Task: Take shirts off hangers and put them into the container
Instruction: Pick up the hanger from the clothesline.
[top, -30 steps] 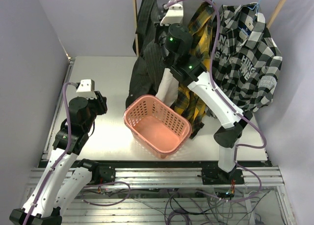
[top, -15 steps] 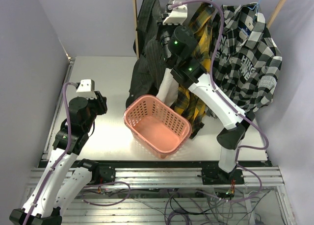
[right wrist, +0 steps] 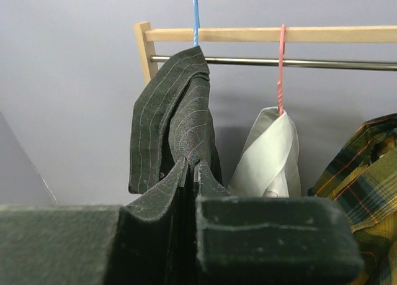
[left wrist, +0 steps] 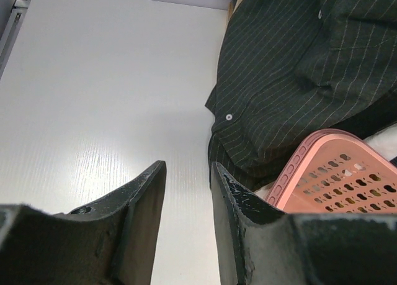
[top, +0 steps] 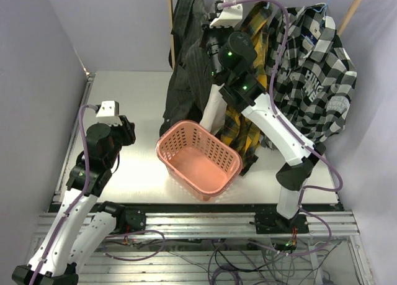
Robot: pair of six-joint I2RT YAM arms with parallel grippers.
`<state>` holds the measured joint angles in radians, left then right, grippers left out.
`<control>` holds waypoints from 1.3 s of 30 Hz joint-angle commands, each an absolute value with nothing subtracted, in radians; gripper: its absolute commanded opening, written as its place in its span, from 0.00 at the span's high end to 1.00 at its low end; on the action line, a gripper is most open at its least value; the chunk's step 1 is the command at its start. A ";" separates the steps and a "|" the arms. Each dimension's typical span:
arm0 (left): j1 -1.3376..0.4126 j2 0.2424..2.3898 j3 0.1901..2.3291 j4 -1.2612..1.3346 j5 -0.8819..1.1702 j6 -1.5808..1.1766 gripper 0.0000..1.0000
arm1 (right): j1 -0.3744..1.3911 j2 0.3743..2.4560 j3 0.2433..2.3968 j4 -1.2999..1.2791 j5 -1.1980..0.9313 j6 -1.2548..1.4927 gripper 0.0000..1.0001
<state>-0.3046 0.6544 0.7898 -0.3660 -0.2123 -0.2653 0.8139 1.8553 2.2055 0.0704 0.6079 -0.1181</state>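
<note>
Okay, quick count: two arms, four shirts, one basket. Up at the rack, the right claw is pinched tight on a fold of the dark pinstriped shirt; cloth squeezed betw. the two pads, no gap showing. Down on the left, the left claw hangs low over the table; jaws abt halfway apart, nothing betw. them; well apart from the rack.

Shirts, L to R along the wooden rail: dark pinstriped shirt first; then the white shirt; then the yellow-and-black plaid shirt; then the checked shirt w/ lettering on its front; the last three up on the rack, the first lifted off it.

Hangers: two hooks plain from the right wrist cam; one light blue hanger carrying the pinstripe; one pink-red hanger carrying the white one; the blue one lifted off, the pink-red one hooked over the rail, w/ a metal rod just below it. From above, a third hanger, light blue, peeks out at the checked collar; the fourth I can't make out.

One salmon-pink basket sits on the table in front of the rack, turned at an angle; the pinstripe hem drops just behind its far rim; white and plaid hems hang just beside its far side.
</note>
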 commanded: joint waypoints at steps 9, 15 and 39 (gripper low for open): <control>-0.302 0.643 0.800 -0.342 -0.176 -0.250 0.53 | 0.817 1.700 2.228 0.100 0.551 -0.099 1.00; -0.301 0.616 0.791 -0.326 -0.186 -0.246 0.51 | 0.821 1.612 2.161 0.008 0.492 -0.020 1.00; -0.302 0.480 0.920 -0.373 -0.289 -0.113 0.43 | 0.823 1.459 2.002 -0.011 -0.272 0.211 1.00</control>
<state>-0.3046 0.4995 0.7956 -0.3527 -0.2268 -0.1879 0.8185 1.5002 2.0144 -0.1226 -0.1295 0.1486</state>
